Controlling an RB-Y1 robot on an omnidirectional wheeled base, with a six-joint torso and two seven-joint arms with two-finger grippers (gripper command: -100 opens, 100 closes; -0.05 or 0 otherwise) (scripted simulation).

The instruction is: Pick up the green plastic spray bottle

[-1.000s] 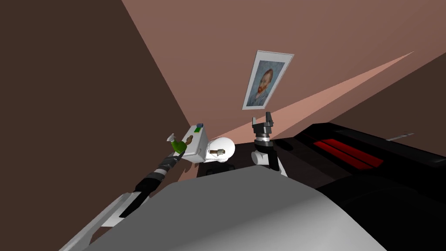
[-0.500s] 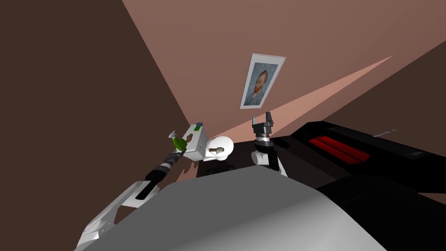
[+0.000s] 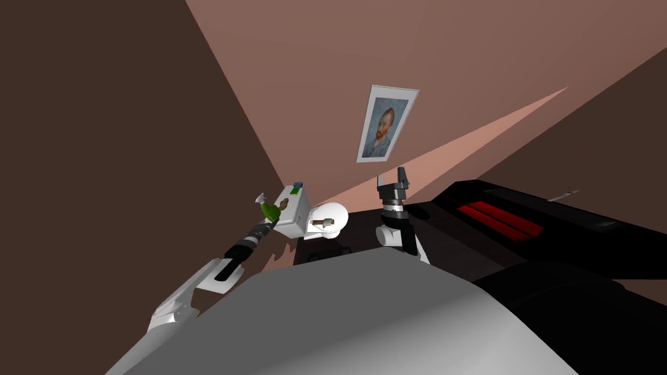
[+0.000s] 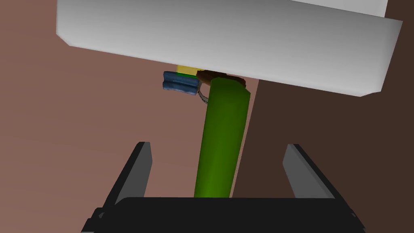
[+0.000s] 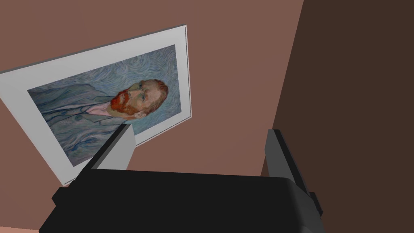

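Note:
The green spray bottle (image 3: 268,209) with a pale nozzle sits at the tip of my outstretched left arm, beside a white tank (image 3: 291,211). In the left wrist view the bottle's green body (image 4: 222,137) runs lengthwise between the fingers of my left gripper (image 4: 218,145). The fingers stand wide open, with a gap to the bottle on each side. The bottle's far end is just short of the white tank's (image 4: 226,40) edge. My right gripper (image 3: 393,176) is raised in front of the wall, open and empty.
A round white bowl (image 3: 329,218) adjoins the tank. A small blue and yellow item (image 4: 180,81) lies at the tank by the bottle's far end. Black furniture with a red strip (image 3: 521,224) stands to the right. Brown walls close in on the left.
My left arm has stretched farther forward, and the bottle at its tip shows slightly farther along the tank. The head camera has turned a little. The right arm has held still.

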